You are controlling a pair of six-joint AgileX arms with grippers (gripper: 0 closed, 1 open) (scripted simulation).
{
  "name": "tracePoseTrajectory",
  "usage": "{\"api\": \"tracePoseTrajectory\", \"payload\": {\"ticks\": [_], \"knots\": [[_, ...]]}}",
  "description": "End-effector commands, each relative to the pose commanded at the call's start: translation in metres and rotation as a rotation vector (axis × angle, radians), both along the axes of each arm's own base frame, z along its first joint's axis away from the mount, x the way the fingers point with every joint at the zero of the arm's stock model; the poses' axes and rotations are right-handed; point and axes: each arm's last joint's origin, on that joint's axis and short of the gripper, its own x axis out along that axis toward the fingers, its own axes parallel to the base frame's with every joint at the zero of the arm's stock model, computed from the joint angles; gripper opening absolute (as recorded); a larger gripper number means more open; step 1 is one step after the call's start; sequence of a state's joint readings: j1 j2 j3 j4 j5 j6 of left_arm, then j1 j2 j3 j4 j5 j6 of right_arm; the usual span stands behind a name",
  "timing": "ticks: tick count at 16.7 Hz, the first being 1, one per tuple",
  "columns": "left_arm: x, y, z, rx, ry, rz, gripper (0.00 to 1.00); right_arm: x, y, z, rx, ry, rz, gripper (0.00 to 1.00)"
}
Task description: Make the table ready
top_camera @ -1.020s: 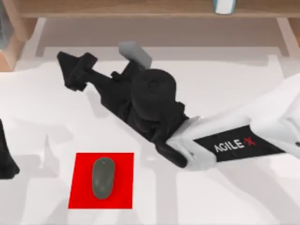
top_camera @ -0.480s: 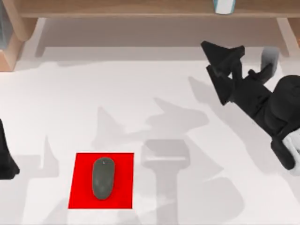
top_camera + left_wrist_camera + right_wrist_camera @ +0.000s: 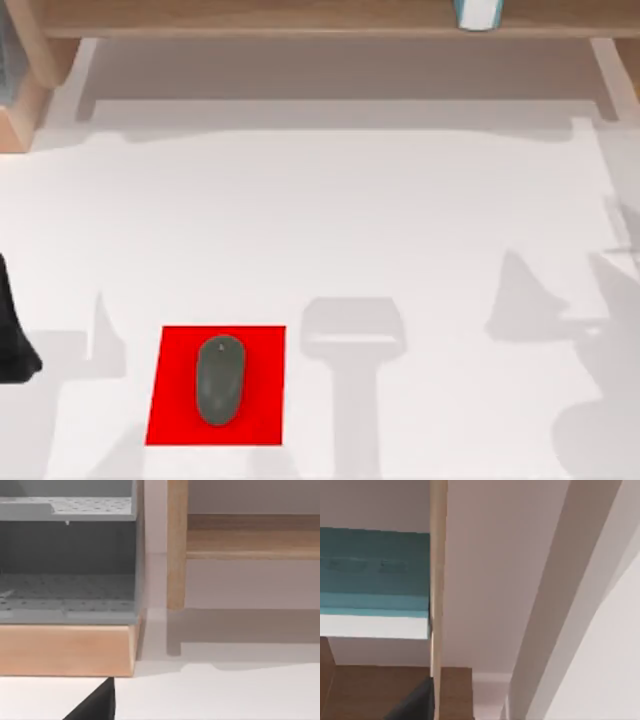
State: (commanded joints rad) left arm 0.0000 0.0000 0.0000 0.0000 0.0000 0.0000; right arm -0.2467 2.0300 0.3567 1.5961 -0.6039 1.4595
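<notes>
The table (image 3: 400,220) is the wide white top. A red mat (image 3: 262,420) lies near its front left, and a grey mouse (image 3: 220,380) rests on the mat. A black part of my left gripper (image 3: 12,340) sits parked at the table's left edge, apart from the mat; a dark corner of it (image 3: 95,706) is seen in the left wrist view. In the right wrist view, a dark corner of my right gripper (image 3: 417,702) is close to a wooden shelf post (image 3: 438,580) and a teal and white object (image 3: 375,580).
A light-brown wooden shelf (image 3: 300,20) runs along the back, with a blue and white object (image 3: 478,12) on it. A grey perforated rack (image 3: 65,595) on a wooden base stands at the back left, beside a shelf post (image 3: 176,545). Arm shadows fall on the table's right side.
My right arm has swung from the middle of the table to the right and out of the top view. The mouse, mat and left arm have not moved.
</notes>
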Motion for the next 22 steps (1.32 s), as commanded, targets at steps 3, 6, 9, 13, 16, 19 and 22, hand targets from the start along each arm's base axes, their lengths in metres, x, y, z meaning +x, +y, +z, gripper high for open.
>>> {"api": "tracePoseTrajectory", "payload": {"ticks": [3, 6, 9, 13, 16, 19, 22], "knots": [[0.000, 0.000, 0.000, 0.000, 0.000, 0.000, 1.00, -0.029, -0.052, -0.003, 0.089, 0.050, -0.142, 1.00], [0.000, 0.000, 0.000, 0.000, 0.000, 0.000, 1.00, -0.043, -0.097, 0.002, 0.122, 0.027, -0.288, 1.00], [0.000, 0.000, 0.000, 0.000, 0.000, 0.000, 1.00, -0.042, -0.128, 0.015, 0.096, -0.045, -0.381, 1.00], [0.000, 0.000, 0.000, 0.000, 0.000, 0.000, 1.00, -0.043, -0.133, 0.018, 0.091, -0.056, -0.393, 1.00], [0.000, 0.000, 0.000, 0.000, 0.000, 0.000, 1.00, -0.042, -0.132, 0.017, 0.092, -0.053, -0.391, 1.00], [0.000, 0.000, 0.000, 0.000, 0.000, 0.000, 1.00, -0.033, -0.133, 0.017, 0.090, -0.056, -0.393, 1.00], [0.000, 0.000, 0.000, 0.000, 0.000, 0.000, 1.00, -0.019, -0.133, 0.018, 0.091, -0.056, -0.393, 1.00]]}}
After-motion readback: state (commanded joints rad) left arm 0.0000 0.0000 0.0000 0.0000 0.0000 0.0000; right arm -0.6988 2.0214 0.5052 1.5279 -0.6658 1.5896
